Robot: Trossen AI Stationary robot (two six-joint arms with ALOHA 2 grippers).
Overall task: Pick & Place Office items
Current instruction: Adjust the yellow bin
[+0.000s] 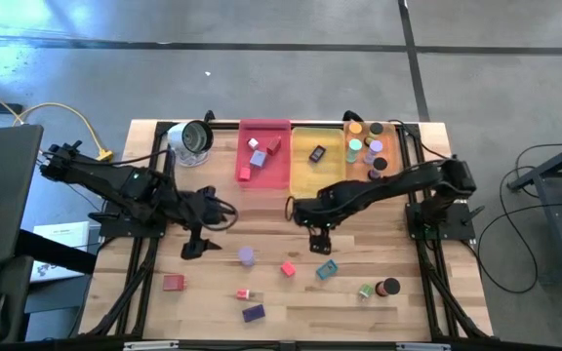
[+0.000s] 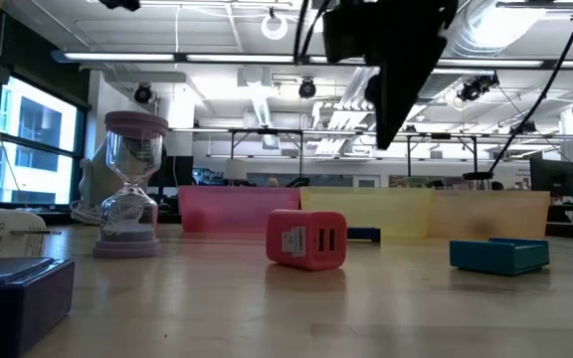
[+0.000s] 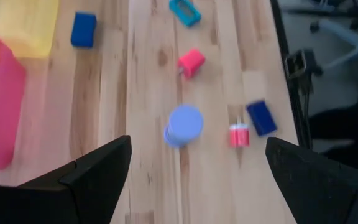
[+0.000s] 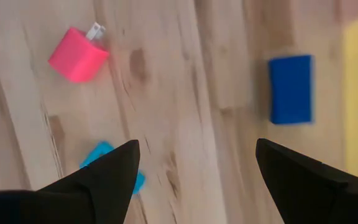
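Both grippers hover open over the middle of the table and touch nothing. My left gripper [image 1: 195,246] [image 3: 197,142] is just left of an upright lavender cylinder [image 1: 247,256] [image 3: 184,124], which the low view shows as a small hourglass [image 2: 130,184]. My right gripper [image 1: 320,241] [image 4: 197,142] hangs above bare wood between a pink block [image 1: 288,268] [image 4: 77,55], a teal block [image 1: 326,270] [image 4: 110,163] and a blue block [image 4: 290,88]. A red block [image 1: 173,283], a purple block [image 1: 253,313] and a small red-and-white piece [image 1: 245,293] lie nearer the table's front edge.
The pink tray [image 1: 264,154], yellow tray [image 1: 316,154] and orange tray [image 1: 369,151] stand along the far edge with pieces inside. A silver-and-white round object [image 1: 191,138] sits at far left. A small green block [image 1: 366,291] and a black-capped hourglass [image 1: 388,288] lie near right.
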